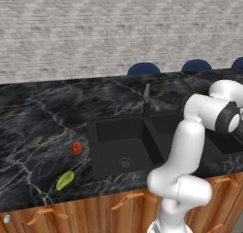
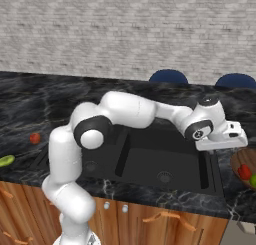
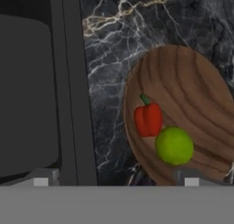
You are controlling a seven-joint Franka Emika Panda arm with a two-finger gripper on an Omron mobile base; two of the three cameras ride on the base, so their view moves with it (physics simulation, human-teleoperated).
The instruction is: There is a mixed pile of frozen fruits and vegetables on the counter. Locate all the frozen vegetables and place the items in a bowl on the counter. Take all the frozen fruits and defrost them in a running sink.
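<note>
In the hand view, a wooden bowl (image 3: pixel 196 95) on the counter (image 3: pixel 109 45) holds the chunky red piece (image 3: pixel 148 119) and the green ball (image 3: pixel 174 146) side by side. My gripper (image 3: pixel 115 180) hovers beside the bowl, open, with nothing between its fingertips (image 3: pixel 41 179). The right base view shows the gripper (image 2: pixel 231 138) over the sink's right rim, beside the bowl (image 2: pixel 241 159). Far left on the counter (image 1: pixel 38 118) lie the red-orange ball (image 1: pixel 77 148) and the yellow-green oblong (image 1: pixel 65 180), apart from each other. The black double sink (image 1: pixel 126 141) sits between them and the bowl.
A slim dark faucet (image 1: pixel 146 101) stands behind the sink's divider. Blue chair backs (image 1: pixel 143 68) rise beyond the counter's far edge. My arm (image 2: pixel 130 111) stretches across the sink. Wooden cabinet fronts (image 1: pixel 95 210) run below the counter.
</note>
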